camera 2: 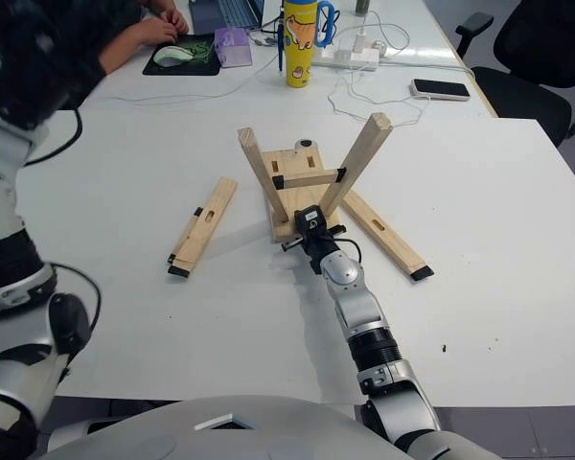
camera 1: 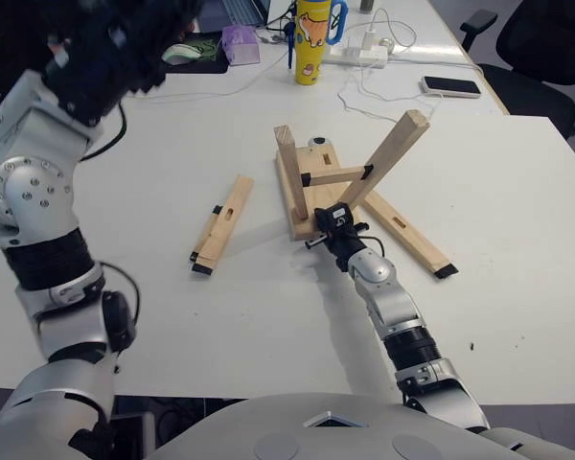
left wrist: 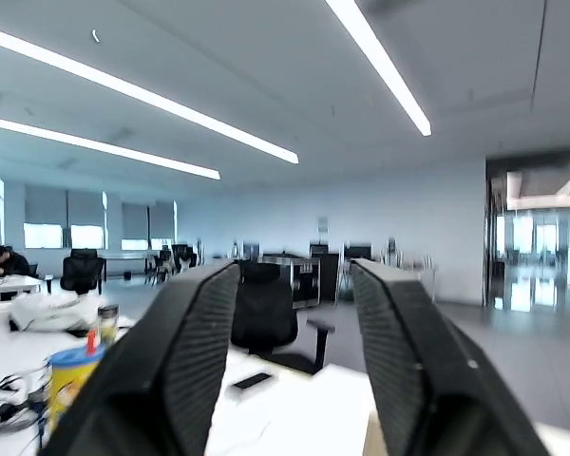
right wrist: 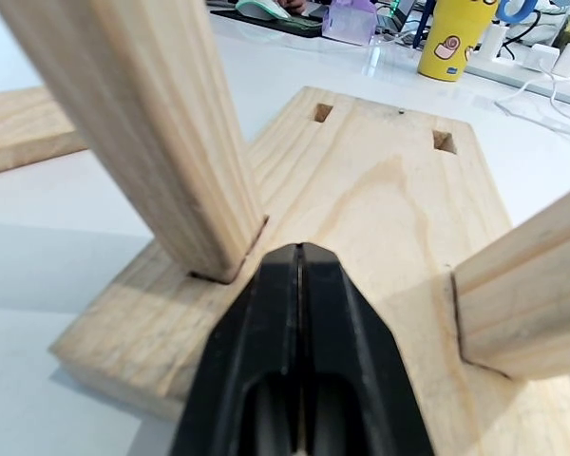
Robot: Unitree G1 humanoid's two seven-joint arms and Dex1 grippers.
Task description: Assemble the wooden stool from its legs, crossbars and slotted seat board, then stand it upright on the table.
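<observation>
The slotted seat board (camera 1: 322, 197) lies flat on the white table with two legs (camera 1: 290, 174) (camera 1: 393, 153) standing in its slots, leaning apart and joined by a crossbar (camera 1: 335, 176). One loose leg piece (camera 1: 222, 223) lies to its left, another (camera 1: 408, 234) to its right. My right gripper (right wrist: 299, 258) is shut, empty, its tips on the seat board (right wrist: 389, 190) near its front edge, between the two standing legs. My left gripper (left wrist: 294, 351) is open, held high at the far left and pointing out into the room.
At the table's far edge stand a yellow mug (camera 1: 313, 38), a purple box (camera 1: 240, 44), a power strip with cables (camera 1: 366, 50) and a phone (camera 1: 450, 86). A person's hands (camera 2: 158, 29) rest by a mouse pad. An office chair (camera 1: 541, 48) is far right.
</observation>
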